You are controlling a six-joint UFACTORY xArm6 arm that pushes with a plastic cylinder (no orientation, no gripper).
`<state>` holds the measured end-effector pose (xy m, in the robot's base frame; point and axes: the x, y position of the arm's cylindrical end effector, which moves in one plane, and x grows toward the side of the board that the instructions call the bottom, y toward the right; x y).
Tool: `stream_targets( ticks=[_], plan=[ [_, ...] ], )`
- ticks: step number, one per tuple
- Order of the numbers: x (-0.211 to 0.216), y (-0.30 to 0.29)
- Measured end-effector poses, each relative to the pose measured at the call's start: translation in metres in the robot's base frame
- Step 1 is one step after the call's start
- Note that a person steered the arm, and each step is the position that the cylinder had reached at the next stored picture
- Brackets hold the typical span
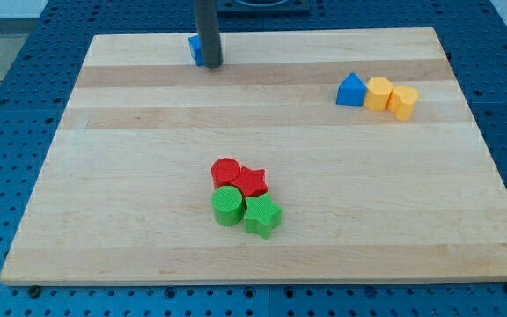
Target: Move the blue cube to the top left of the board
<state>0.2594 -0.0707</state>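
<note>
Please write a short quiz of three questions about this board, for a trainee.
1. True or false: my tip stands at the view's right side of the blue cube.
2. Which block lies between the blue house-shaped block and the yellow cylinder? A) red star B) yellow block C) green cylinder
3. Fill in: the red star sits directly above the green ____ in the view.

Key: 1 true; 2 B, the yellow block; 3 star.
</note>
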Motion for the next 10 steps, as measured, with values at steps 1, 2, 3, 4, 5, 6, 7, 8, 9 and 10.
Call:
stream_targets(
  ticks=[1,2,3,4,5,6,7,8,9,10],
  plan=[
    [-0.014,0.02],
    [-0.018,-0.015],
    [-0.009,-0.103],
    [-0.009,-0.086],
    [-0.004,-0.05],
    [0.002,-0.05],
    [0.017,-0.041],
    [0.052,-0.029],
    [0.103,0.005],
    [0.157,0.058]
  ],
)
